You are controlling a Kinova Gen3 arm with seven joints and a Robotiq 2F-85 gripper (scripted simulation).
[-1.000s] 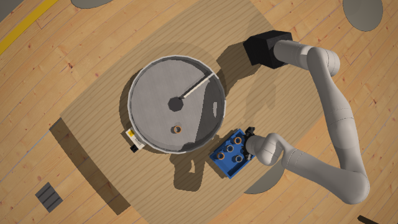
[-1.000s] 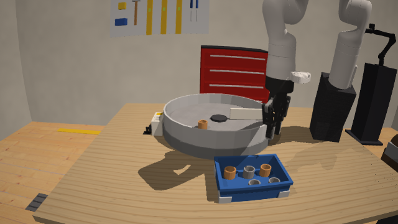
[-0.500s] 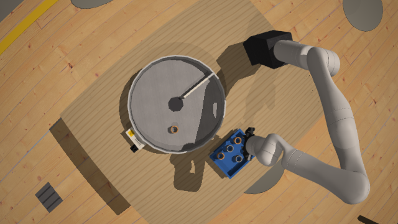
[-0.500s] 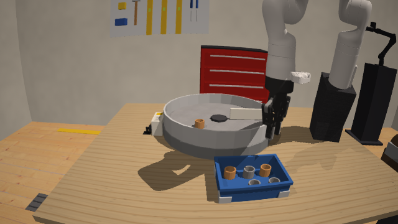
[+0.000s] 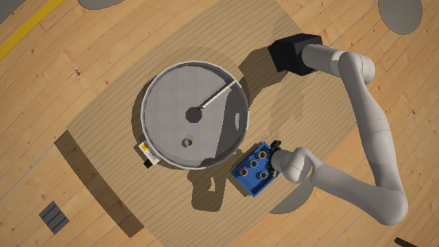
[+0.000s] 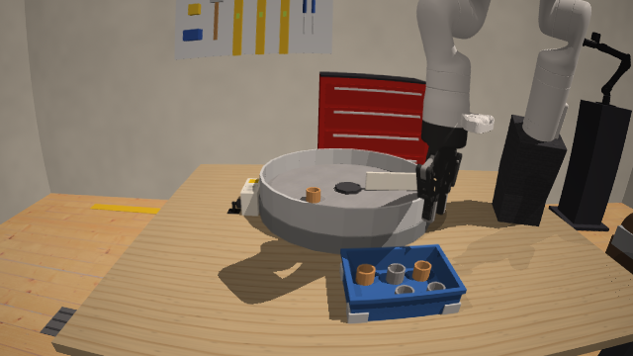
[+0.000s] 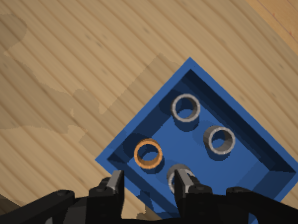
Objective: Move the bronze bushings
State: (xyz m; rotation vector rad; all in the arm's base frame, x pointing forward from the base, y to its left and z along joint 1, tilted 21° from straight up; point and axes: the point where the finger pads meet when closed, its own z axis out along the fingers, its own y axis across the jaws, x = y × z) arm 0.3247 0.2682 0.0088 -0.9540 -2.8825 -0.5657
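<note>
The blue crate point(image 5: 255, 169) stands on the table in front of the turntable point(image 5: 195, 114). It holds two upright bronze bushings point(image 6: 365, 274) point(image 6: 421, 270) and three steel bushings point(image 6: 396, 273) point(image 6: 405, 290) point(image 6: 436, 286). One bronze bushing point(image 5: 188, 142) stands upright on the disc, clear of the dark hub point(image 5: 194, 114). My gripper point(image 6: 434, 208) hangs well above the crate's far side with its fingers partly open and nothing between them. In the wrist view the fingertips frame one bronze bushing point(image 7: 148, 153) far below; the right finger partly hides one bushing.
A white bar point(image 5: 217, 95) runs from the hub to the turntable's raised rim. A small white box point(image 5: 148, 154) sits at the turntable's side. The arm's black pedestal point(image 6: 531, 183) and a red drawer cabinet point(image 6: 373, 116) stand behind.
</note>
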